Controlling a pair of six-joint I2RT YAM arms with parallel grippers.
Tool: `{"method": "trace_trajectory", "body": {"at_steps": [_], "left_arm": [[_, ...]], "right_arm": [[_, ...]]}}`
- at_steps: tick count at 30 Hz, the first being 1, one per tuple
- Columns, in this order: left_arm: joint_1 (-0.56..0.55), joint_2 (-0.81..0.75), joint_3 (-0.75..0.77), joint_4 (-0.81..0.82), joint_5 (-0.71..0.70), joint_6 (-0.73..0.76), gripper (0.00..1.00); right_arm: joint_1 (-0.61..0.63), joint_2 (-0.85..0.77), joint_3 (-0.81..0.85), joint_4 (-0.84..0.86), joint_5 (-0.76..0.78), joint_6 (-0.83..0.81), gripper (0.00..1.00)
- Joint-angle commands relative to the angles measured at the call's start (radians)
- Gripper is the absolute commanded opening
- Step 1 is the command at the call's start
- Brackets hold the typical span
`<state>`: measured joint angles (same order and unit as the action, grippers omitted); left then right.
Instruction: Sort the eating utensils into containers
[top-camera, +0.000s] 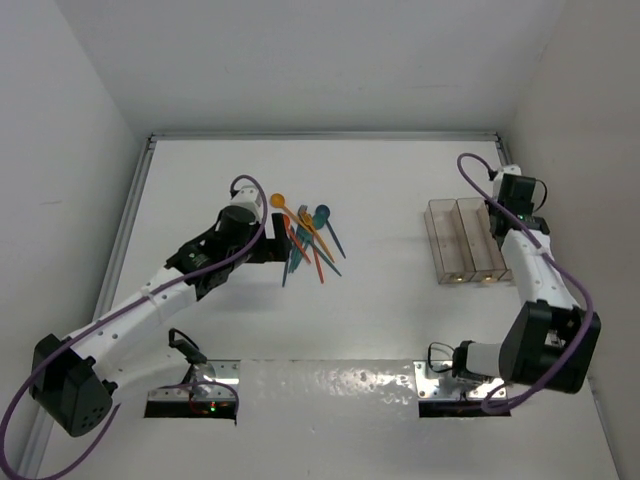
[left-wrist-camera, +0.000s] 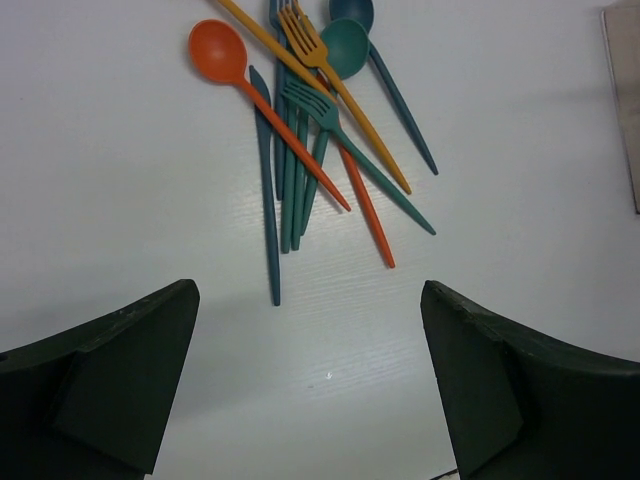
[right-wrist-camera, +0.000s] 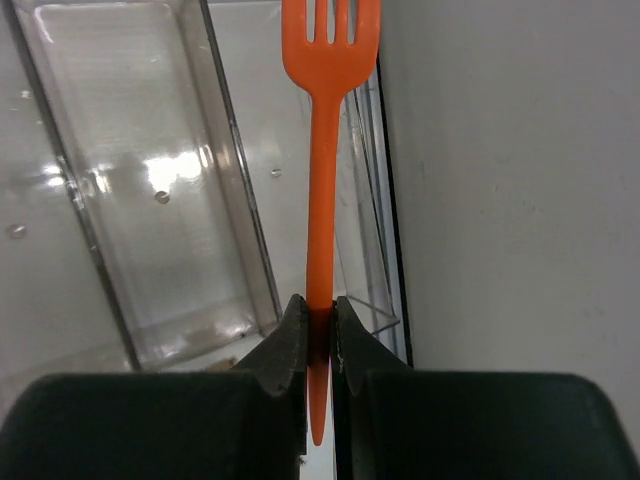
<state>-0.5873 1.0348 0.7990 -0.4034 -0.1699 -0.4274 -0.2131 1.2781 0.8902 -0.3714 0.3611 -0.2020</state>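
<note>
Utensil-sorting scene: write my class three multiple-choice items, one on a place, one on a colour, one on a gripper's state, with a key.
1. Where does the utensil pile lie?
A. on the table ahead of the left gripper
B. inside a bin
C. beside the right arm's base

2. What colour is the fork in the right gripper?
A. teal
B. orange
C. yellow

3. How do the left gripper's jaws stand?
A. shut on a spoon
B. shut on nothing
C. open, empty

Key: 1 A, the pile lies on bare table beyond that gripper; 2 B, the clamped fork is orange; 3 C, its jaws stand wide apart with nothing between.
</note>
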Motion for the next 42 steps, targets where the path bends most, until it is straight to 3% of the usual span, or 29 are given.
{"method": "trace_trajectory", "body": {"at_steps": [1,14,29,31,36,42], "left_arm": [[0.012,0.008,0.022,0.026,0.006,0.035,0.92],[0.015,0.007,0.005,0.037,0.024,0.033,0.92],[0.017,0.014,-0.001,0.048,0.046,0.038,0.92],[0.017,0.016,-0.003,0.044,0.044,0.038,0.92],[0.017,0.019,-0.004,0.054,0.046,0.033,0.92],[0.017,0.021,-0.006,0.055,0.050,0.030,0.92]], "right_arm": [[-0.025,0.070,0.001,0.117,-0.005,-0.103,0.00],[-0.106,0.201,-0.068,0.310,-0.056,-0.181,0.00],[-0.126,0.302,-0.060,0.348,-0.126,-0.284,0.01],[-0.135,0.306,-0.069,0.351,-0.126,-0.277,0.03],[-0.152,0.308,-0.063,0.351,-0.172,-0.244,0.26],[-0.152,0.303,-0.050,0.339,-0.189,-0.234,0.29]]}}
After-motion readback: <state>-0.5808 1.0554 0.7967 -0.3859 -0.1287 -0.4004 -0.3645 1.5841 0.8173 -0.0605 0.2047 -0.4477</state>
